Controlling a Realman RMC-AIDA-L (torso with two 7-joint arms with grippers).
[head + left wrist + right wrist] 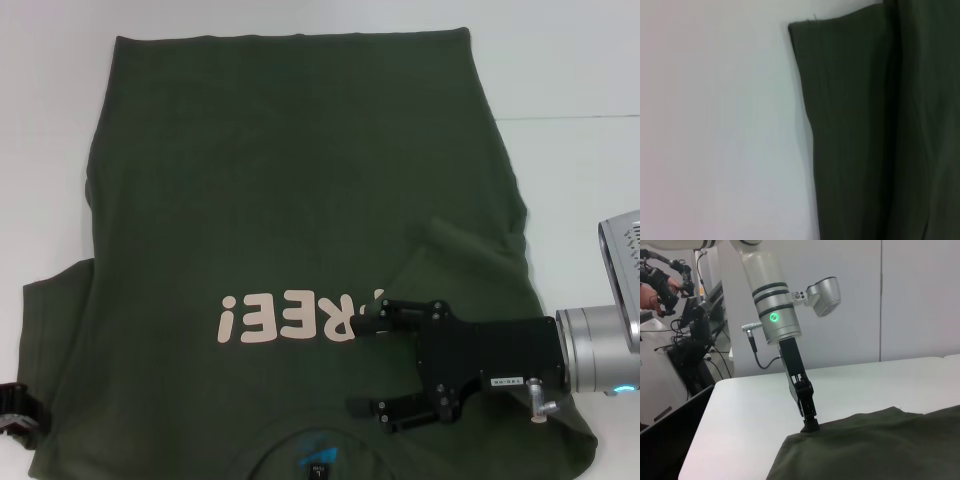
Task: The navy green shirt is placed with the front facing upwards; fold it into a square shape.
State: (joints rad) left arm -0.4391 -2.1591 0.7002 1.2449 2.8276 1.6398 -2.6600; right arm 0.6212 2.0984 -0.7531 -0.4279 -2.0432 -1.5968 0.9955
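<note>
Right hand [368,365] is hovering low over the dark green shirt [290,200], just beside the pink "FREE!" print [295,318], with its two black fingers [385,310] spread wide apart and nothing between them; one finger is covering the first letter of the print, the other is lying nearer the collar. Beyond the print, toward the hem, the right sleeve is lying folded inward onto the shirt's front, making a raised crease. The shirt is lying spread front-up on the white bench [570,70], collar nearest the robot, and a small blue neck label [318,465] is showing just below the print at the picture's edge.

Left hand [810,427] is sitting far from the print, at the outer corner of the shirt's left sleeve [55,300]; in the right wrist view its fingertips are pressing down onto the fabric's edge, and I cannot tell whether they are pinching cloth or merely resting there. The left wrist view is showing that sleeve's hem edge [805,100] lying flat against bare bench
</note>
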